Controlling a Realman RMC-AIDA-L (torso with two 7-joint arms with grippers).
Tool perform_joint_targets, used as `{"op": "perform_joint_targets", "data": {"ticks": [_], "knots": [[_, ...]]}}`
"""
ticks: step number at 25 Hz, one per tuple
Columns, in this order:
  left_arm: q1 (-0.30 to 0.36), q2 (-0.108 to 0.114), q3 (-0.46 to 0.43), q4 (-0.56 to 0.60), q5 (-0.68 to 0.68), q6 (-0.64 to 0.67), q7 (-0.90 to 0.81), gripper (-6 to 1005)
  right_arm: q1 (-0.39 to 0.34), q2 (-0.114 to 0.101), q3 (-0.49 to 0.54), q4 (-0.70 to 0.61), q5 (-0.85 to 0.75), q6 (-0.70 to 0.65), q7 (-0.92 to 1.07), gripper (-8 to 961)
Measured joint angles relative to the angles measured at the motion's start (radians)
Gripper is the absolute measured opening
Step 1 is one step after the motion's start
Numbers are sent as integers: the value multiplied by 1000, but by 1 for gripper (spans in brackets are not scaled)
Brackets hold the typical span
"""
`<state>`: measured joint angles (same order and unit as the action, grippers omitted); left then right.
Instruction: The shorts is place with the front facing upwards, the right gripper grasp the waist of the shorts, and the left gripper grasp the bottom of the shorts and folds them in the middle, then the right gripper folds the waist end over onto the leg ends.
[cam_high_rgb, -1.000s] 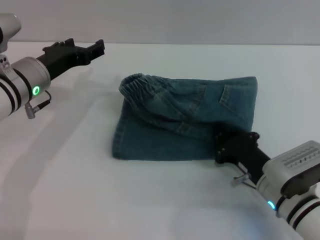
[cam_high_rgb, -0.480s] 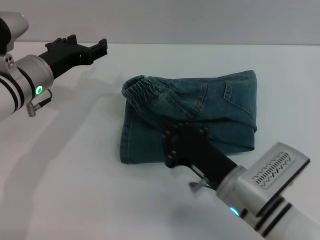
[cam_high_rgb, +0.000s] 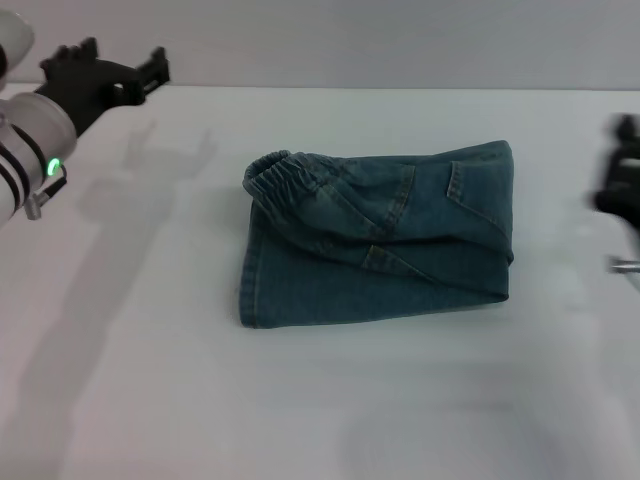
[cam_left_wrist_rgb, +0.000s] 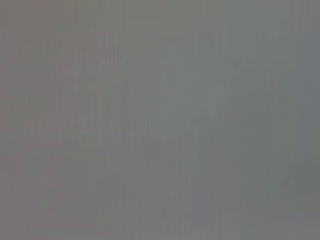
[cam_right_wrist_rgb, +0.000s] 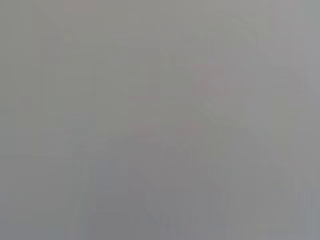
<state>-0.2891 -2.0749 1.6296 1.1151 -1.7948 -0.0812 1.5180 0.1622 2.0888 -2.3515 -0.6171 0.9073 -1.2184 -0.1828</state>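
Withdrawn from the shorts (cam_high_rgb: 375, 250), the right tool (cam_high_rgb: 622, 190) now sits blurred at the tabletop's (cam_high_rgb: 150, 380) right edge; its fingers cannot be told. Left tool (cam_high_rgb: 105, 75) hovers apart over the far left corner. Shorts lie folded mid-tabletop, waistband left.

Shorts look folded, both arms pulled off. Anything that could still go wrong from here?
1. The shorts are not folded squarely: the waistband lies bunched at the bottom layer's left edge, so the stack may slump or count as a poor fold.
2. The right gripper is blurred at the frame edge; it is clear of the cloth's right side.
3. The left gripper sits far back left, no apparent risk.
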Motion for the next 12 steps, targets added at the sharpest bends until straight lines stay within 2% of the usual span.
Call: {"op": "perform_joint_targets", "data": {"ticks": [3, 7, 12], "knots": [[-21, 4, 8, 2, -1, 14, -6, 765, -31, -3, 15, 42, 61, -51, 18, 5], [-45, 8, 2, 25, -6, -10, -22, 764, -47, -2, 4, 64, 67, -42, 23, 5], [-64, 4, -16, 85, -133, 4, -37, 765, -39, -1, -16, 84, 69, 0, 24, 6]]}}
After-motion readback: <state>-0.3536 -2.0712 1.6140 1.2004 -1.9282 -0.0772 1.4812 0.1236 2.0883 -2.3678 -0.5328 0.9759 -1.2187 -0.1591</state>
